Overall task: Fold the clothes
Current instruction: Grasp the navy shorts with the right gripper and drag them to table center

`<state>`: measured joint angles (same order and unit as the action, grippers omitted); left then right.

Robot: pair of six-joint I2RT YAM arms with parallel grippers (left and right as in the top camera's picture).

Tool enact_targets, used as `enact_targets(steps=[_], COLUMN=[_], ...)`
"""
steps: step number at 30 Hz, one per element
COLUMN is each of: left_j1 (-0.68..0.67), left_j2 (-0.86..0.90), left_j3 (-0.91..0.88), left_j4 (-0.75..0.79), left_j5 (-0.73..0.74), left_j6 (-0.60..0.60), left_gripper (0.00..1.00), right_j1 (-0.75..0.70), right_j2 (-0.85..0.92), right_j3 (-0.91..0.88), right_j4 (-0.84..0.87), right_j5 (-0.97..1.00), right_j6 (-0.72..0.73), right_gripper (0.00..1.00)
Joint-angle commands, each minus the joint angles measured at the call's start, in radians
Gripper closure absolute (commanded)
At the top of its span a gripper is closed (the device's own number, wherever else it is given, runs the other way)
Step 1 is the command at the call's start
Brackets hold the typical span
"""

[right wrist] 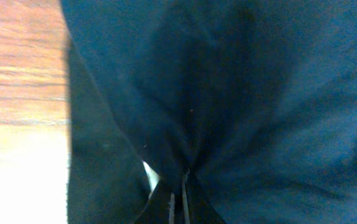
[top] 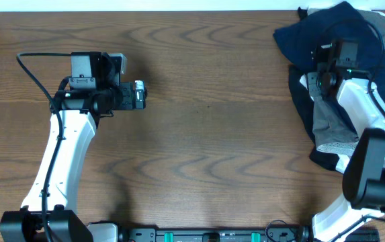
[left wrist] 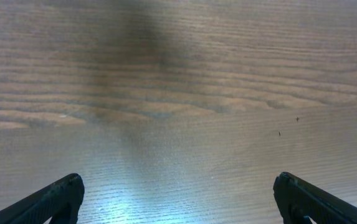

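Right pincer (right wrist: 178, 198) tight on navy shorts (right wrist: 259, 93)

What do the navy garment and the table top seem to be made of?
The navy garment looks like soft matte cloth: it drapes and gathers into folds. The table top shows brown wood grain with a slight sheen under the light; solid wood or laminate, I cannot tell.
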<state>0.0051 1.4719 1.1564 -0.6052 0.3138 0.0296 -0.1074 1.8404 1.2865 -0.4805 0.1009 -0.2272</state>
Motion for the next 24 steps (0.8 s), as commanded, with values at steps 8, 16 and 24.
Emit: enact_targets(steps=[8, 16, 24], left_j1=[0.103, 0.189, 0.214], left_j2=[-0.048, -0.064, -0.064], left_j3=[0.02, 0.02, 0.02], left_j4=[0.016, -0.004, -0.006], left_j5=[0.011, 0.011, 0.008], left_j6=[-0.054, -0.054, -0.05], left_gripper=[0.02, 0.02, 0.02], right_j1=[0.377, 0.652, 0.734], right_j2=[-0.224, -0.055, 0.039], right_j3=[0.137, 0.137, 0.14], right_j4=[-0.024, 0.081, 0.107], right_j5=[-0.113, -0.112, -0.112], right_j6=[0.116, 0.158, 0.163], right_gripper=[0.99, 0.99, 0.87])
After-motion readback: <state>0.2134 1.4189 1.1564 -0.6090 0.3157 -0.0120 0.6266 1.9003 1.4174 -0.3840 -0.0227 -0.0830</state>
